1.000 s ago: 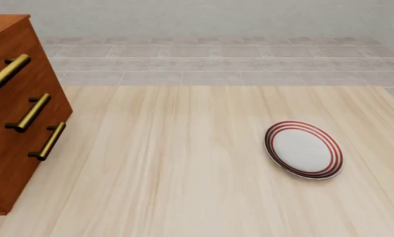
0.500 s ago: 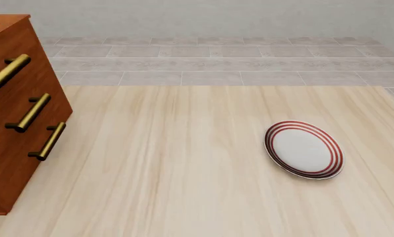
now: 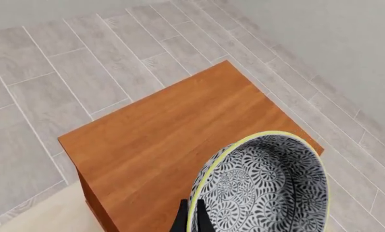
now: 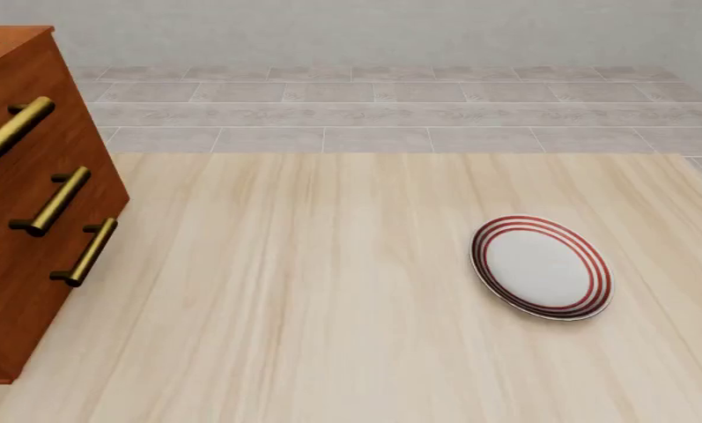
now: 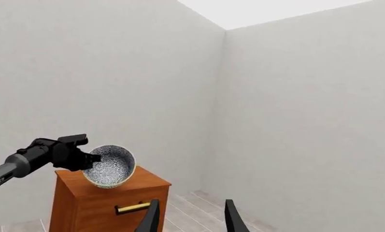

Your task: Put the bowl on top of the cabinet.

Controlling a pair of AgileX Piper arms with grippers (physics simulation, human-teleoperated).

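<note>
A: Bowl [image 3: 263, 186] position?

B: In the air over the cabinet [image 3: 179, 140], held on edge. Right wrist view shows the bowl [image 5: 109, 166] just above the cabinet's [image 5: 105, 203] top, whether touching or apart I cannot tell. Its mouth is turned sideways, not up; the patterned inside faces the right wrist camera.

A: Grip?

B: Left tool [image 3: 191, 220] pinches the bowl's rim: one dark finger on either side of the pale rim edge, seen in the left wrist view. In the right wrist view the left tool [image 5: 82, 157] comes in level from the side to the rim.

A: Room on the cabinet top?

B: Top is a bare flat wood panel, three edges visible in the left wrist view. The bowl overhangs the corner region nearest that camera; wide wood lies open beyond it. Tiled floor [image 3: 63, 72] surrounds the cabinet there.

A: Right tool?

B: Right tool [image 5: 191, 217] is spread, nothing between the fingers, well apart from the bowl and pointing toward the cabinet and the room's corner.

A: Front view?

B: Cabinet [image 4: 27, 220] at the left edge, three brass handles [image 4: 59, 201] showing. A red-ringed plate [image 4: 541, 266] lies on the tabletop [image 4: 304, 291], well apart from it. No arm or bowl in that view.
</note>
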